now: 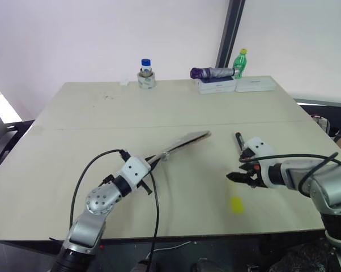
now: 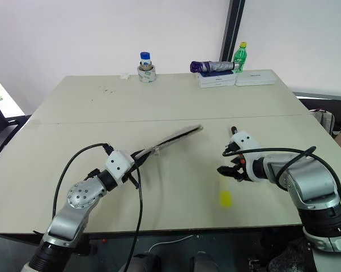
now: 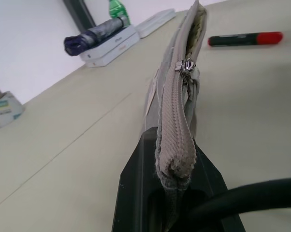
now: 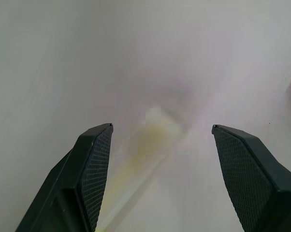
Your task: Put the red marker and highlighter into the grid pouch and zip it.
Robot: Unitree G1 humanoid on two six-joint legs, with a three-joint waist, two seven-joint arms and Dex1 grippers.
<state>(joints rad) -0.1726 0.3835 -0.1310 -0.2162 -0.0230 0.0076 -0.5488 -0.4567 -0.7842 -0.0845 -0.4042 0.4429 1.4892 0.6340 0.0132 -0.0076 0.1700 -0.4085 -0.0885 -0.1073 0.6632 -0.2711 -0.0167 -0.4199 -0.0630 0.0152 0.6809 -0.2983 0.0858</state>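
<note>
Grid pouch point(image 1: 184, 142) held edge-up at one end by left gripper point(image 3: 172, 181), fingers clamped shut on the fabric; far end up in the air, clear of the table point(image 1: 91, 130). Zipper slider point(image 3: 186, 66) partway along the top edge, mouth beyond it gaping slightly. Judged soft and limp: likely to sag and fold under any load, so best kept pinched at the end seam as now, mouth kept up.

Right gripper point(image 2: 226, 170) empty, fingers spread wide, angled down at the table just above the highlighter point(image 2: 225, 198). Highlighter lying on the table near the front edge, well apart from the pouch. Judged light, stiff, smooth plastic, round enough to roll; grip across mid-barrel advised, fingers square to its length. In the right wrist view appears as a pale yellow smear between the fingers; cap end and orientation not determinable.

Red marker point(image 1: 238, 140) lying on the table just beyond the right gripper, between it and the pouch's far end; clear in the left wrist view, black barrel, red cap. Slim, light, hard, prone to slip; grip at mid-barrel.

Not verifiable: pouch interior contents, grid pattern and label, extent of zip opening. Umbrella point(image 1: 211, 72), green bottle point(image 1: 240, 62), white boxes point(image 1: 233, 85), tape roll point(image 1: 146, 80) at the far edge, clear of the work
</note>
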